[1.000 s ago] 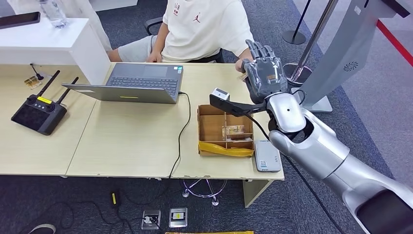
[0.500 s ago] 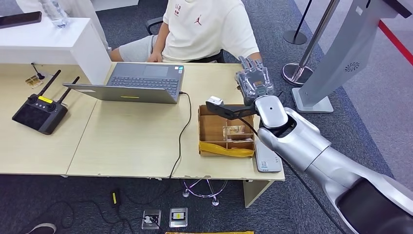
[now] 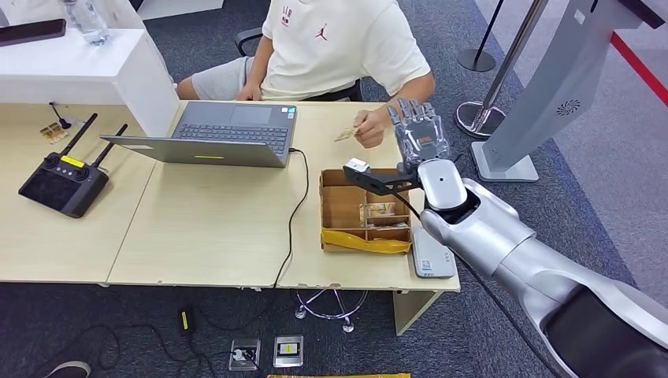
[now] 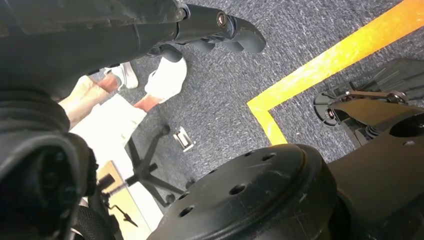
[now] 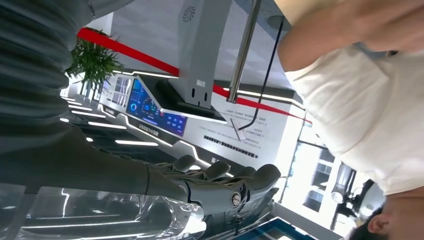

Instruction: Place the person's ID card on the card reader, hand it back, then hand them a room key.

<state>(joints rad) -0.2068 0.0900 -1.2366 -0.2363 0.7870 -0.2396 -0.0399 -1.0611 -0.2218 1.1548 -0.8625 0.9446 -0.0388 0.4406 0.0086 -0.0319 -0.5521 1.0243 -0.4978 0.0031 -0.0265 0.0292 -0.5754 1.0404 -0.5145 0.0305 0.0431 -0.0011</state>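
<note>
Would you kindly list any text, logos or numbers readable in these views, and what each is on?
Person's white T-shirt: red jumping-figure logo and small red chest print, too small to read.
Wall display panel: glowing text, blurred and turned, unreadable.
Card reader: small label, unreadable.
Card in the person's hand: print too small to read.
Nothing reads clearly as words.

You are looking at an office reception area. A pale wooden desk (image 3: 205, 228) fills the middle of the frame, a laptop (image 3: 213, 134) open on it, upper centre. Grey carpet (image 3: 599, 189) covers the floor at right, where a queue-barrier post (image 3: 504, 67) and a grey kiosk stand (image 3: 551, 87) occupy the upper right.
</note>
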